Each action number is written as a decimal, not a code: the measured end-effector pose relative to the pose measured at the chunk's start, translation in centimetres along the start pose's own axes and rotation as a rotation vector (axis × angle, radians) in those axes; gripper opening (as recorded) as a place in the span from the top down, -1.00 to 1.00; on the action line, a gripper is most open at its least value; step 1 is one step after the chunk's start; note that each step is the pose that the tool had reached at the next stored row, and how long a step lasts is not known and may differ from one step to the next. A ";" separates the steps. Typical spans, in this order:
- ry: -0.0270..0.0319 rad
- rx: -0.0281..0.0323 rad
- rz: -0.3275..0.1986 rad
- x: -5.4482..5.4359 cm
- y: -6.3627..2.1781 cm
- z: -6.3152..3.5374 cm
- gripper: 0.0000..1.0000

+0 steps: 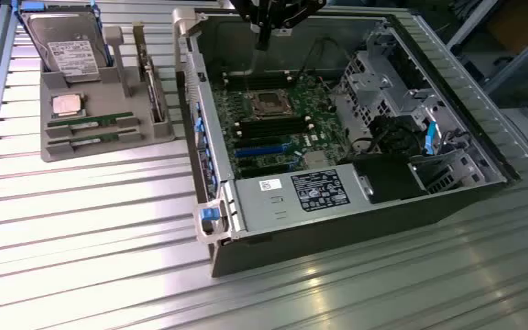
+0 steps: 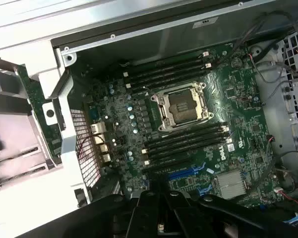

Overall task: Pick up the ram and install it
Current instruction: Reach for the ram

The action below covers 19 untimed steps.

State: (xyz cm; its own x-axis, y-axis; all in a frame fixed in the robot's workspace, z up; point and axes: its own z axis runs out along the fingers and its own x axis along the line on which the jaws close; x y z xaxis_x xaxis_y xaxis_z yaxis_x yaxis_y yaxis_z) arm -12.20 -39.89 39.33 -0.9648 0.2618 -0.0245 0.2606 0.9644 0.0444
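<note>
Two green ram sticks [image 1: 91,123] [image 1: 87,141] lie side by side in slots at the front of the grey parts tray [image 1: 108,148], at the exterior view's left. My gripper [image 1: 262,40] hangs over the far end of the open computer case [image 1: 337,206], well away from the tray. Its dark fingers [image 2: 149,201] stand together, shut, with nothing between them. In the wrist view the motherboard [image 2: 139,114] lies below, with the empty processor socket [image 2: 181,105] and black memory slots [image 2: 186,140] on both sides of it.
The tray also holds a hard drive [image 1: 67,42], a square silver processor [image 1: 68,104] and an upright card [image 1: 154,89]. Inside the case are a power supply [image 1: 301,196], drive cages [image 1: 383,82] and loose cables. The case's raised side wall [image 1: 190,103] stands between tray and motherboard.
</note>
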 end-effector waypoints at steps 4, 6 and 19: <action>-0.0002 0.0000 0.003 0.6 -0.15 -0.02 0.79; -0.0002 0.0000 0.003 0.6 -0.17 -0.02 0.79; -0.0001 0.0000 0.003 0.9 -0.25 -0.03 0.79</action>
State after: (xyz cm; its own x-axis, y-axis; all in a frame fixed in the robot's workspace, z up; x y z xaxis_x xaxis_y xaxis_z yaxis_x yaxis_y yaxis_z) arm -13.15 -39.89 39.33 -0.9640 0.2646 -0.0245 0.2634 0.9637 0.0444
